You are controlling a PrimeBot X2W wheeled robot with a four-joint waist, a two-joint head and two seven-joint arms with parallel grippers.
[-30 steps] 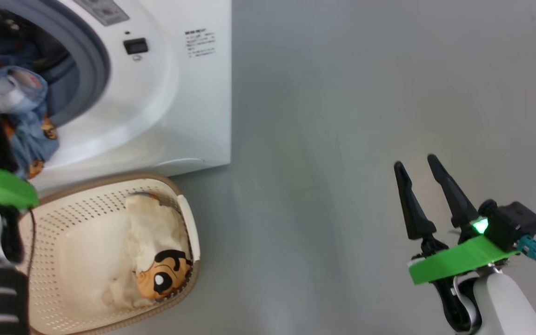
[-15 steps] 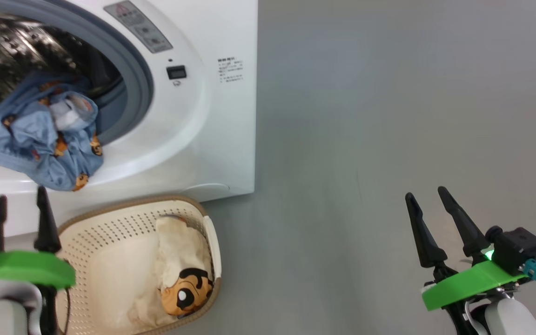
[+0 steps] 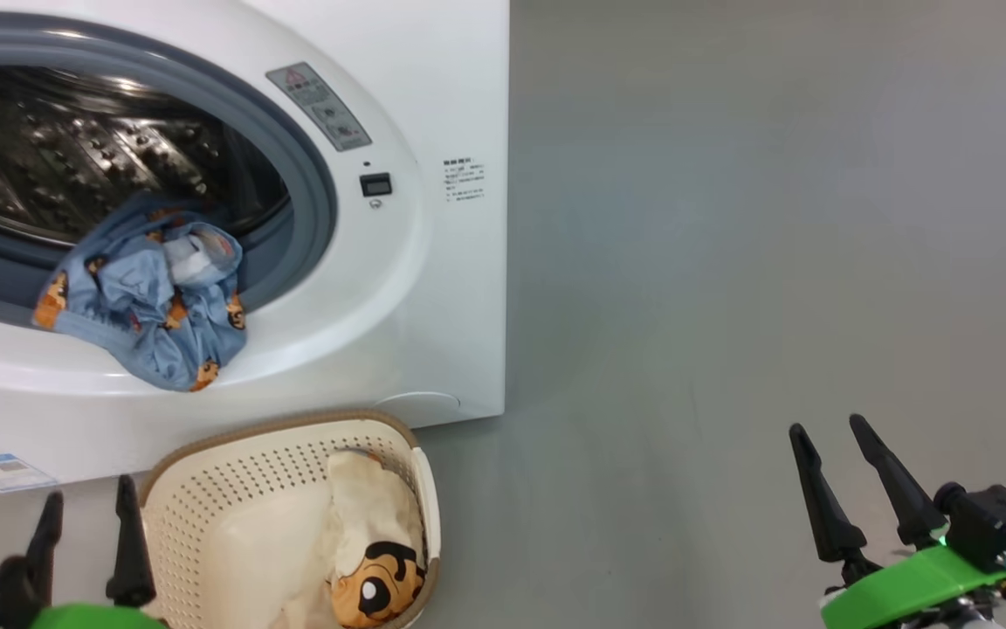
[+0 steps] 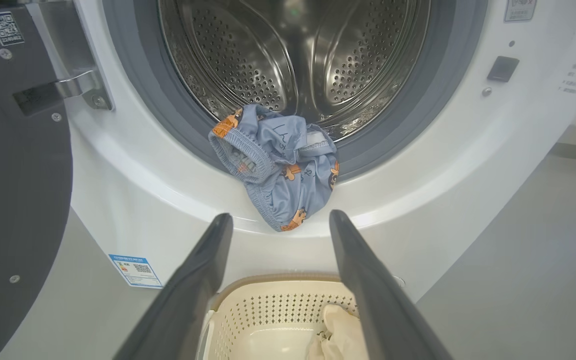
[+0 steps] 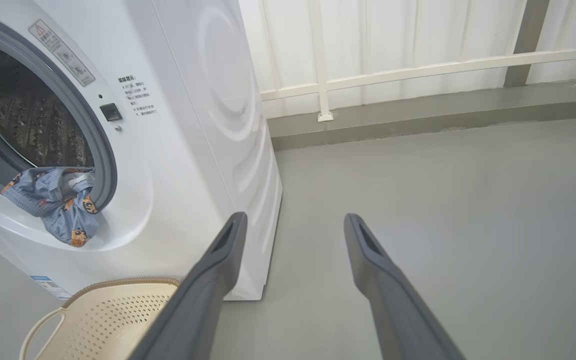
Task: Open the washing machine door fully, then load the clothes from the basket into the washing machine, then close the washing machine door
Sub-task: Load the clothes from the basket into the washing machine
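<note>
CHANGE: left end effector (image 3: pixel 88 491) backed away from blue orange-print garment (image 3: pixel 149 306), fingers apart; right end effector (image 3: pixel 826 425) apart | NOW: garment hangs half-out over gasket lip of white washing machine (image 3: pixel 433 288) | REMAINING: cream cartoon-face garment (image 3: pixel 372 542) in perforated cream basket (image 3: pixel 232 472) before machine

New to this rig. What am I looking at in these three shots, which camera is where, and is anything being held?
It is a wheeled robot with two arms, each ending in a two-fingered claw. The wide shot is from its head, looking down: the left claw sits lower left, the right claw lower right. The other two come from wrist cameras, each looking out along its own claw. Both claws are open and hold nothing. Ahead stands a white washing machine with its door swung open to one side. A blue garment lies over the lip of the drum, partly hanging out. On the grey floor below sits a cream basket with a cream garment inside, printed with a cartoon face.
</note>
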